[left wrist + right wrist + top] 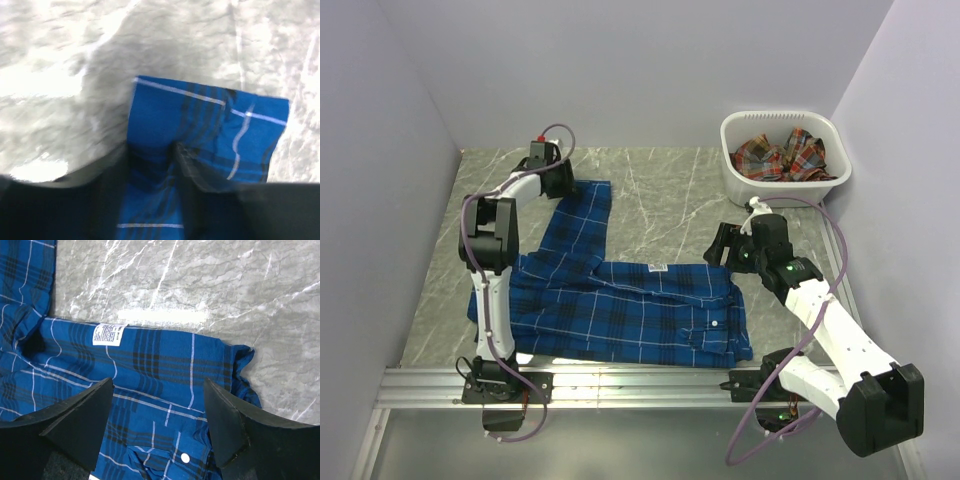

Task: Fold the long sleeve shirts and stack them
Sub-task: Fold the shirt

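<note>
— dark fingers [80, 425] of our right hand [157, 385] fill the bottom of its wrist view, spread wide with nothing between them.
— and what do we see under them?
— the blue shirt [630, 310], lying on the bench [660, 190]. we can make out its white label [106, 334] near the far edge of the cloth and one white button [185, 457] lower down. the hand hangs over the right-hand end of the shirt, and it does not seem to touch the cloth.
— what about our left hand [150, 160]?
— it is down at the far end of the sleeve [582, 215], which stretches away from the body of the shirt toward the back of the bench. the cuff [200, 120] lies between its two fingers. that view is blurred, so we cannot tell whether the cuff is pinched or only sits in the gap.
— where exactly is the blue shirt?
— near the front edge of the bench, spread crosswise between our two arms, with its left part running under the left arm.
— and the second shirt?
— the red-orange plaid shirt [785, 157] is crumpled in the white basket [760, 190] at the far right corner of the bench, well apart from the blue one.
</note>
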`<control>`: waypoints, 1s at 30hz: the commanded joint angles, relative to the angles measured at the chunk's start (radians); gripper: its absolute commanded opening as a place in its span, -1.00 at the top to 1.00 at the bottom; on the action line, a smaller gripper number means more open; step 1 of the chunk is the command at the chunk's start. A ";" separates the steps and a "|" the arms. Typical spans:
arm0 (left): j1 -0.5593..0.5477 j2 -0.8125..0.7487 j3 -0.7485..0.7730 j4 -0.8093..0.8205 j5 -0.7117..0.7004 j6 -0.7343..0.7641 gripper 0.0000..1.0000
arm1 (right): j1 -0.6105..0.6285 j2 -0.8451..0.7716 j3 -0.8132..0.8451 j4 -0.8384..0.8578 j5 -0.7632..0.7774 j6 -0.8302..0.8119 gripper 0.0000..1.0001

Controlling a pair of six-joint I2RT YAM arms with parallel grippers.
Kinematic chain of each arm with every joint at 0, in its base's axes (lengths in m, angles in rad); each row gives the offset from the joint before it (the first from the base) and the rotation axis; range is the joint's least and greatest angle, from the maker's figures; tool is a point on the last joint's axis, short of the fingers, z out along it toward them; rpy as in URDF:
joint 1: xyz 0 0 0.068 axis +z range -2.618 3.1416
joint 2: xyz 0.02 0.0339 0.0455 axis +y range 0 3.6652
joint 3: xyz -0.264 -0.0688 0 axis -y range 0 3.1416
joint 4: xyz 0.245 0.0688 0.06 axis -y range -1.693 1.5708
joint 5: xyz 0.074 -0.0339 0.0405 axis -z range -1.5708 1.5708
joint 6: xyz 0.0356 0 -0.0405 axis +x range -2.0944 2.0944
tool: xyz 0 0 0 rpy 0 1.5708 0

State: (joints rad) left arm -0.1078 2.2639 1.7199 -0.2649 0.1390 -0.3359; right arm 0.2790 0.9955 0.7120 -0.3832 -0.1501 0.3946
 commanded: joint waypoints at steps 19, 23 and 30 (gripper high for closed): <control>-0.138 -0.621 -0.176 0.007 0.041 -0.032 0.99 | 0.009 -0.069 0.063 -0.008 0.015 -0.005 -0.55; -0.188 -0.871 -0.330 -0.020 0.062 -0.048 0.99 | 0.009 -0.100 0.064 0.009 -0.012 0.001 -0.55; -0.219 -1.305 -0.587 -0.187 0.183 -0.040 0.92 | 0.014 -0.080 0.040 0.032 -0.114 0.018 -0.51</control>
State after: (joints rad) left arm -0.3256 1.0264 1.2201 -0.3195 0.2481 -0.3637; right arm 0.2840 0.9092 0.7334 -0.3969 -0.2016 0.4019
